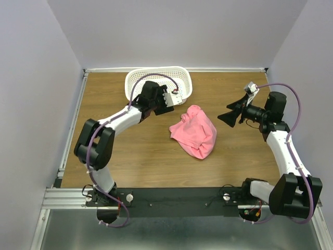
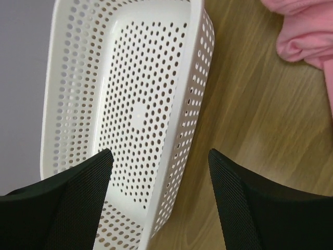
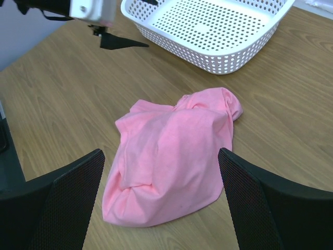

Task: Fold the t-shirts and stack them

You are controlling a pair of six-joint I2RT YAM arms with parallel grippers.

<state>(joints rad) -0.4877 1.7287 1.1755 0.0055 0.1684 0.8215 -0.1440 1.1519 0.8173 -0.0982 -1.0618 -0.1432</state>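
One plain salmon-pink short-sleeved t-shirt of soft thin fabric (image 1: 193,133) is seen lying crumpled in a loose heap on the brown wood-grain table top (image 1: 135,151). It is placed near the white perforated plastic basket (image 1: 184,86), off the right end of the basket's near long wall. A strip of bare wood is left between the two, so they are not touching. No fold is seen in the t-shirt; its cloth is bunched and rumpled, with a rolled edge turned toward the basket.

The left gripper (image 1: 177,98) is held at the near long wall of the basket. In the left wrist view the gripper (image 2: 159,156) is shown with its jaws spread. One black mesh-faced finger (image 2: 78,208) is framed over the basket (image 2: 192,104) floor and the other over the wood just outside the wall. Nothing is pinched. A corner of the t-shirt (image 2: 307,31) is caught beside the basket in that view.

The right gripper (image 1: 227,113) is held well apart from the basket, on the far side of the t-shirt from it, and is pointed back toward both. Its jaws are spread wide and nothing is gripped. In the right wrist view the gripper (image 3: 160,153) frames the t-shirt (image 3: 171,156), with the basket (image 3: 218,60) beyond it.
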